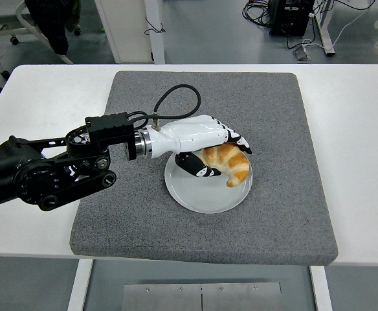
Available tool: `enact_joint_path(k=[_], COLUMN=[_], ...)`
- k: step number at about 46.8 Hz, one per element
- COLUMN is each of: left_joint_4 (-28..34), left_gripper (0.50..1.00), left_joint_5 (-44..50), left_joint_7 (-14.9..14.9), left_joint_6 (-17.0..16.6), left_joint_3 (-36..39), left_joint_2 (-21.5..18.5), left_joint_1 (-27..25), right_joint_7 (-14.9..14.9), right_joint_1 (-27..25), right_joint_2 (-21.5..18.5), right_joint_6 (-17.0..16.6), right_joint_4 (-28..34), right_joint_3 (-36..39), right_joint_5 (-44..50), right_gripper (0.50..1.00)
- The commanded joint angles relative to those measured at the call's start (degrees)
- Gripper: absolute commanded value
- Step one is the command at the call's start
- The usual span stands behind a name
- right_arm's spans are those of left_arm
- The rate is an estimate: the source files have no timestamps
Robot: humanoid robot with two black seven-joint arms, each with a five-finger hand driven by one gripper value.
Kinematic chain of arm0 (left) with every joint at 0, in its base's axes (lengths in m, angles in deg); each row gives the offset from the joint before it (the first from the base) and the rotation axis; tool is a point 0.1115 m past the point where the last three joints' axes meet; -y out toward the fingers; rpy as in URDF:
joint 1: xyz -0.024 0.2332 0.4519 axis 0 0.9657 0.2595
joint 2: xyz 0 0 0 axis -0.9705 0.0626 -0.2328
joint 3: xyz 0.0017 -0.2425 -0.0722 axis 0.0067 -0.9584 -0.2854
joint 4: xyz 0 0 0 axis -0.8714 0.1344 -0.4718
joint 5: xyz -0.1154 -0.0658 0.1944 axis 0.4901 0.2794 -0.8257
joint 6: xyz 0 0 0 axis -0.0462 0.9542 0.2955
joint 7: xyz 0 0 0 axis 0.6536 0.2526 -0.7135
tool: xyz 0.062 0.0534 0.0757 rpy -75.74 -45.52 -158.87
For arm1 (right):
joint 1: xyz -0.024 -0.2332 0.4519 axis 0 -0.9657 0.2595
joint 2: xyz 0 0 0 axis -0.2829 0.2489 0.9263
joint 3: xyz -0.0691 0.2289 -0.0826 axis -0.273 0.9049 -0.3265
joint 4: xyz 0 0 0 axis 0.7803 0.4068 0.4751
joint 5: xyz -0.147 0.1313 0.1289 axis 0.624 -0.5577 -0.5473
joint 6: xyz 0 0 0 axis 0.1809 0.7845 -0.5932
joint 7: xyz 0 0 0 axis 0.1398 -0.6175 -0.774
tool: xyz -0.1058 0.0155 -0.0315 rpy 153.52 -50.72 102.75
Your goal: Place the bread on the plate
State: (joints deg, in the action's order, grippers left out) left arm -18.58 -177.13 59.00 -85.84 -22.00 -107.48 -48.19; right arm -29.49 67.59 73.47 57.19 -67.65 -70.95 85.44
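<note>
A golden croissant (232,164) is held in my left hand (220,153), whose white fingers curl over its top while the black thumb grips it from below. Hand and bread are over the far half of the white round plate (195,192), which lies in the middle of the grey mat (273,116). The croissant's lower tip is at or just above the plate's surface; I cannot tell if it touches. My left arm comes in from the left edge. The right arm does not show.
The grey mat covers the middle of the white table (357,129). Beyond the table's far edge are chair legs (8,32) and cables on the floor (266,13).
</note>
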Motion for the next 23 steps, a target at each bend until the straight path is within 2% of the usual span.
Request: enact_joint_path(k=[1,8,23], left_joint_4=[-0.68,-1.3,-2.79], left_gripper=[0.705,0.711,0.718], left_joint_5=[0.02,0.02,0.02], left_joint_7=[-0.02,-0.02,-0.11], left_joint_6=[-1.64,-3.67,-4.28], left_joint_3=[1.73,3.66,4.81], left_joint_2=[0.0,0.09,0.09], left_joint_1=[0.0,0.18,1.24], right_joint_7=[0.01,0.01,0.01], right_joint_1=[0.0,0.0,0.0], right_joint_2=[0.0,0.0,0.0], right_joint_6=[0.01,0.01,0.01], right_joint_4=[0.02,0.02,0.02], right_joint_3=[0.0,0.0,0.0], right_joint_5=[0.0,0.0,0.0], right_gripper=[1.0,1.0,1.0])
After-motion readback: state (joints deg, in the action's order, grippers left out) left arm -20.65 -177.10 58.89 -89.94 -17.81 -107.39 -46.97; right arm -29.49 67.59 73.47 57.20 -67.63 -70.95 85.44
